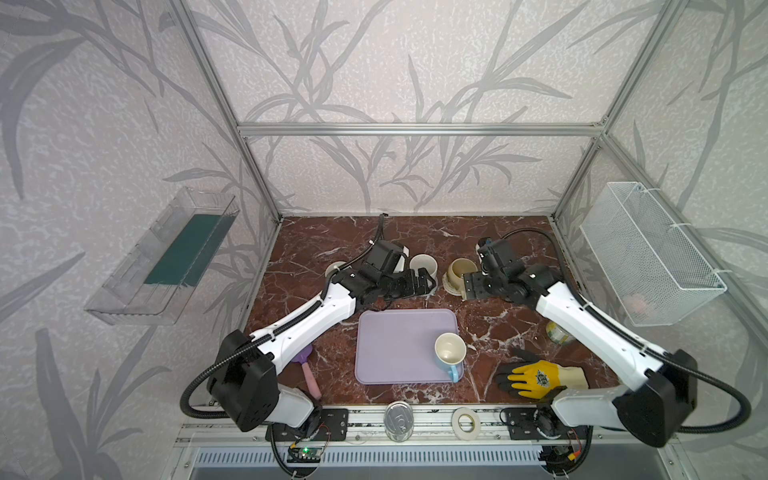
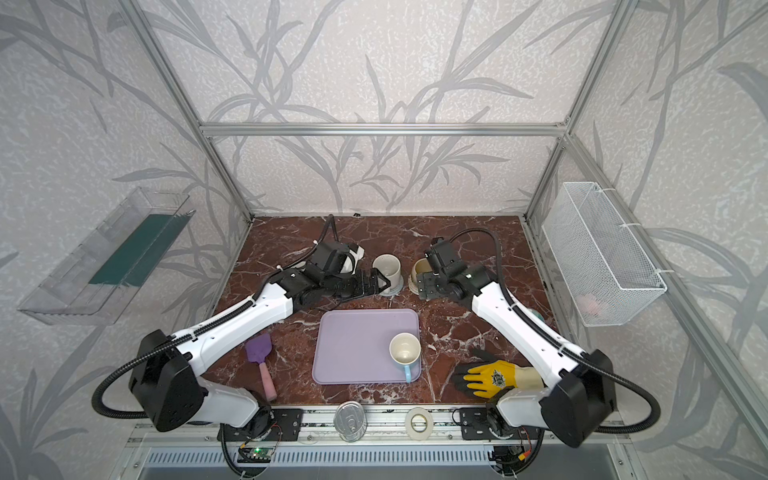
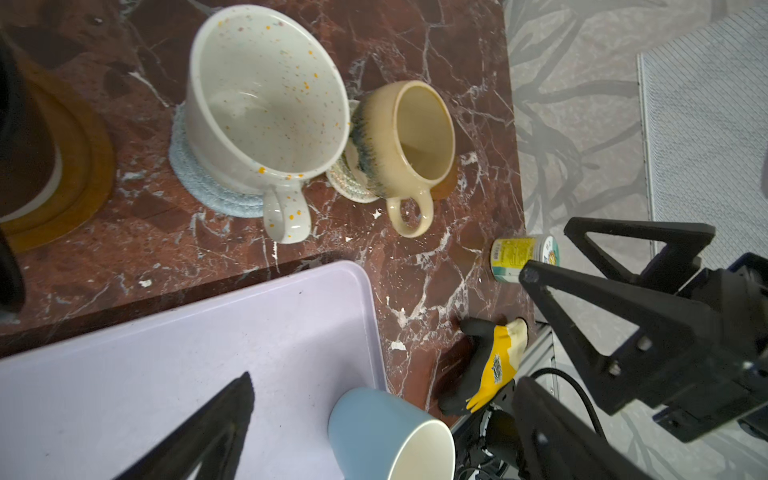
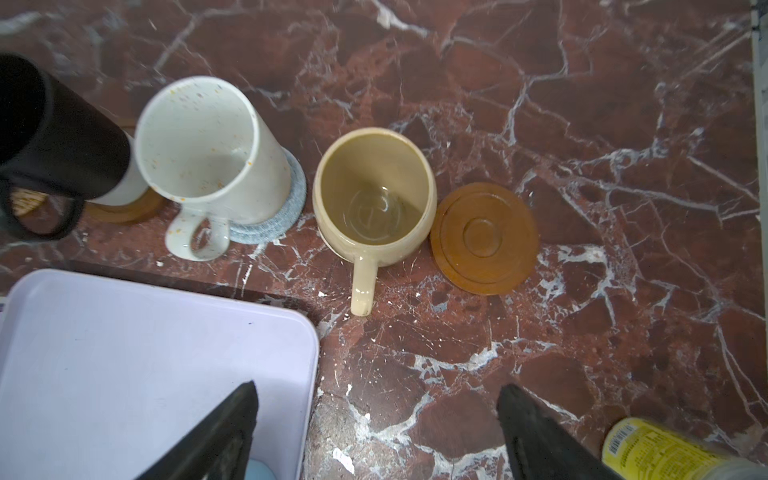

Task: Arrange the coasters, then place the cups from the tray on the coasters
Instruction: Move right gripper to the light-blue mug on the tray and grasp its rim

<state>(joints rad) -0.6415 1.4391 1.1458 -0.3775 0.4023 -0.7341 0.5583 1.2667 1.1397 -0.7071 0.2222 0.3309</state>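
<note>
1. The light blue cup stands upright in the near right corner of the tray, with its handle toward the near edge. It is the only cup on the tray, so fetching it looks like the step in hand.
2. The left jaws stand wide apart and empty just beyond the tray's far edge. The right jaws are also spread and hold nothing, hanging just on the near side of the beige cup.
3. That cup sits on the cream braided coaster, beside the speckled white cup on the grey-blue coaster.
4. A bare wooden coaster lies just right of the beige cup, almost touching it, and is the likely goal.
5. To do it well, draw the right jaws back clear of the beige handle and take the blue cup by its wall. Keep it upright and lower it straight down onto the centre of the disc, so it does not nudge the beige cup.
</note>
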